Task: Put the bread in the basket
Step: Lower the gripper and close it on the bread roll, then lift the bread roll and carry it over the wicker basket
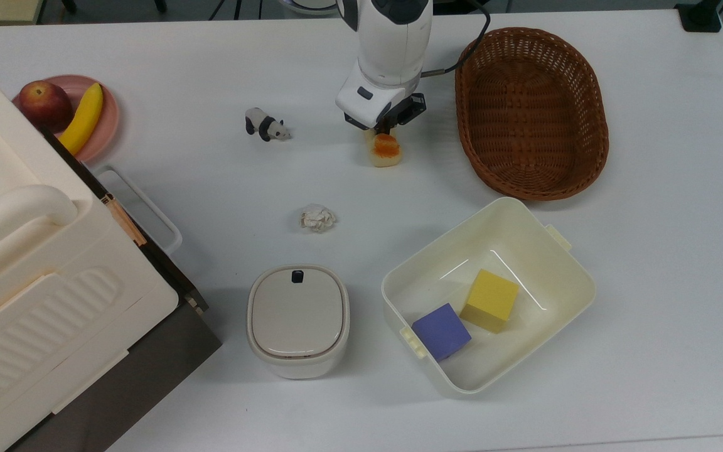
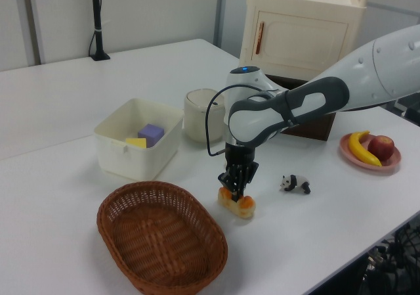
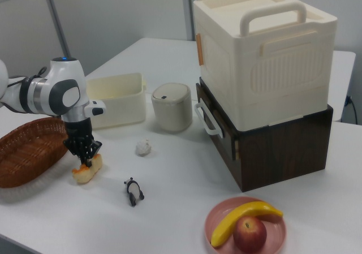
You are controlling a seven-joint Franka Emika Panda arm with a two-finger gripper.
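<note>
A: Top view first. What's on the desk (image 1: pixel 650 263)?

B: One bread (image 1: pixel 385 150), lying on the desk near its far edge, with the gripper (image 1: pixel 384 127) down on it, fingers closed against its sides. One basket (image 1: pixel 531 110) sits just beside it, nearer the far right corner. One cream bin (image 1: pixel 556 270) holds two cubes, one yellow (image 1: pixel 491 299), one purple (image 1: pixel 441 331).

A: Anything else there?

B: One paper ball (image 1: pixel 317 218), one toy panda (image 1: pixel 266 124), one lidded container (image 1: pixel 298 320).

A: And the left view?

B: The same single bread (image 2: pixel 239 204) is pinched by the gripper (image 2: pixel 236 188), resting on the desk beside the basket (image 2: pixel 164 242).

A: The right view?

B: One plate (image 3: pixel 218 223) near the desk's front edge carries one banana (image 3: pixel 240 218) and one apple (image 3: pixel 249 234). The gripper (image 3: pixel 84 156) grips the bread (image 3: pixel 87 171), and the basket (image 3: pixel 28 149) lies at the right view's left.
</note>
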